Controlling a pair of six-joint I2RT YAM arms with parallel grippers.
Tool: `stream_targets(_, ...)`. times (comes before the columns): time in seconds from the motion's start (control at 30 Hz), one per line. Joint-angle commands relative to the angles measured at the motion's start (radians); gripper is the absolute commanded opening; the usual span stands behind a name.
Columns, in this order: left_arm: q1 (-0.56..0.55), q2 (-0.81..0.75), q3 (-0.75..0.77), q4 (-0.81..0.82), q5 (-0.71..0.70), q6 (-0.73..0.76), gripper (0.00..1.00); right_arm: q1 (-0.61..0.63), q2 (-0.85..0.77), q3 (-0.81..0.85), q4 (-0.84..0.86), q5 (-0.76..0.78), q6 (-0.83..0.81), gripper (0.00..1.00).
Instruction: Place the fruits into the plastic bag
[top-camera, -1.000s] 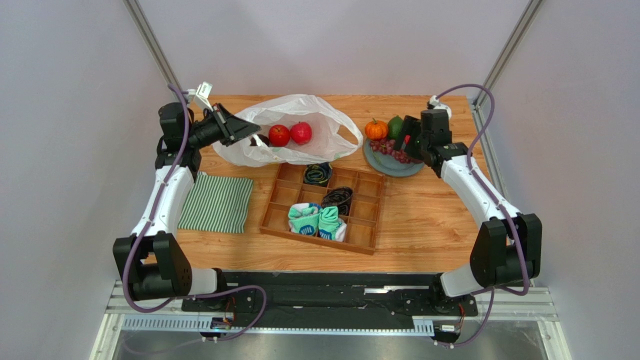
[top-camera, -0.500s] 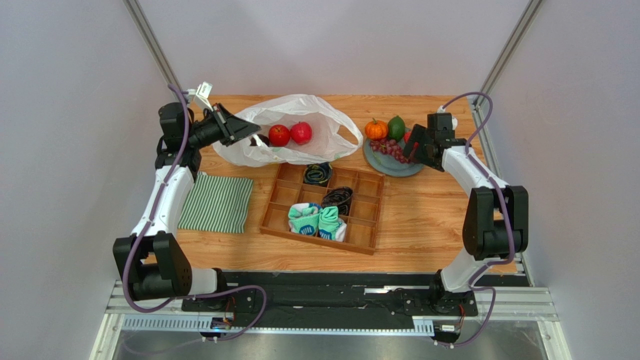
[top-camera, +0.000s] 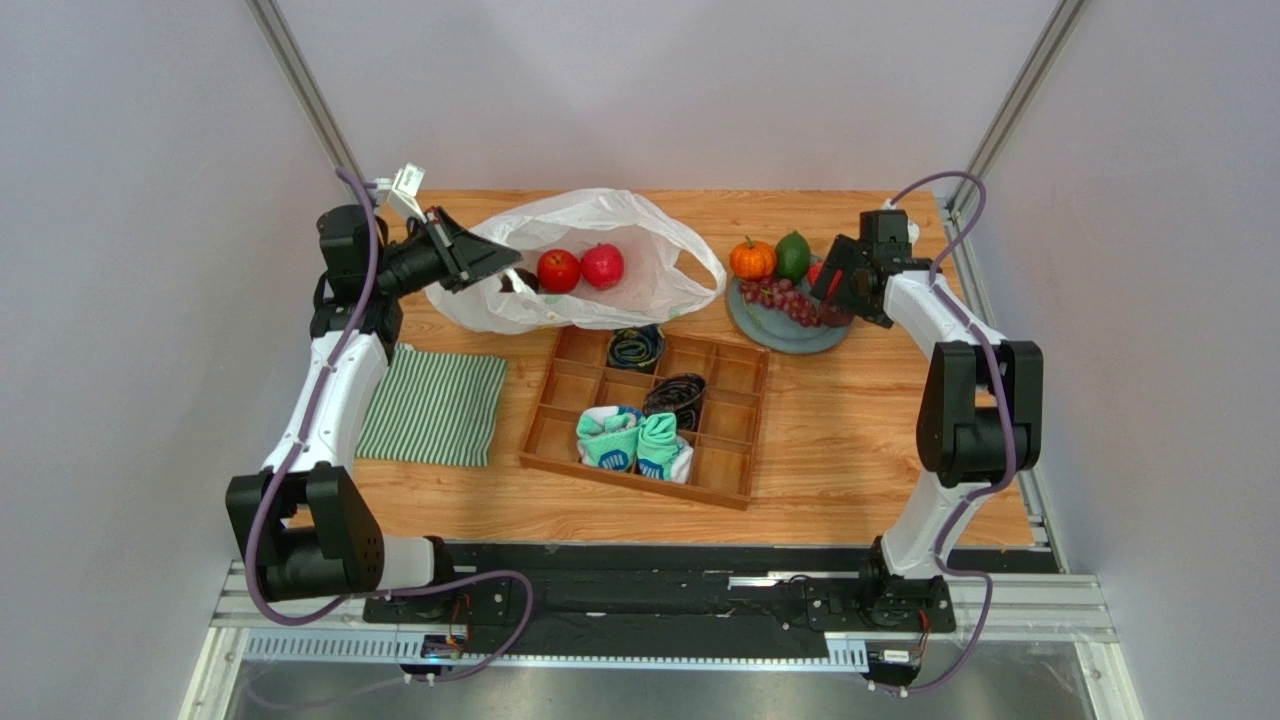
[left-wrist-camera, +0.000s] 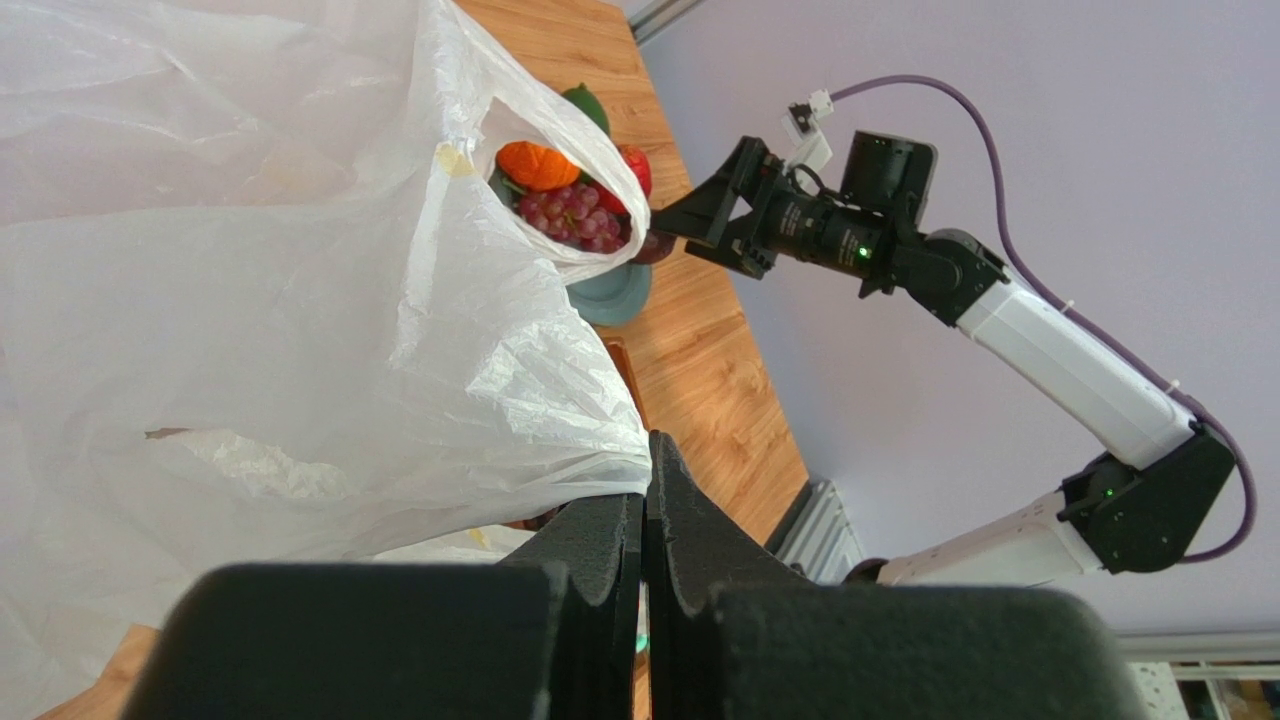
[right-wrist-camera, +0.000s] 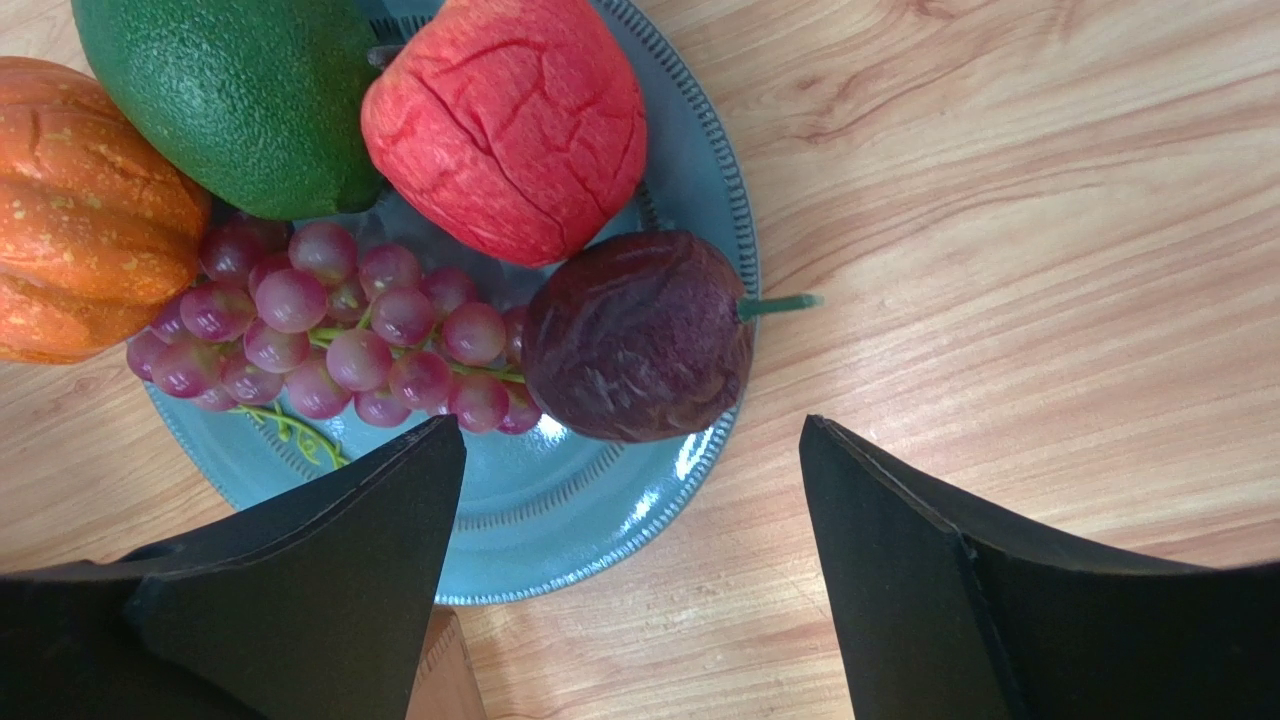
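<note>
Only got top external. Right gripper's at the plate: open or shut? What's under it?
Observer: Right wrist view shows the right gripper open, jaws wide. The dark purple fruit sits just ahead of the gap, untouched.
Operator: Anything hidden behind that gripper?
Observer: A wrinkled red fruit on the blue plate, next to the grapes.
Operator: Left side?
Observer: Left wrist view shows the left gripper shut on the plastic bag at its edge.
</note>
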Motion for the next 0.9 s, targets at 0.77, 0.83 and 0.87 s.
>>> stream_targets(0.77, 0.010, -0.030, 0.000, 0.018, 0.013, 0.014, 0.00, -0.035, 0.098, 0.073, 0.040, 0.020, -0.006, 0.54)
stream_targets(0.83, 0.010, -0.030, 0.000, 0.018, 0.012, 0.013, 0.00, -0.035, 0.084, 0.060, 0.041, 0.020, -0.006, 0.50)
stream_targets(0.87, 0.010, -0.030, 0.000, 0.020, 0.012, 0.013, 0.00, -0.035, 0.078, 0.052, 0.047, 0.018, -0.007, 0.49)
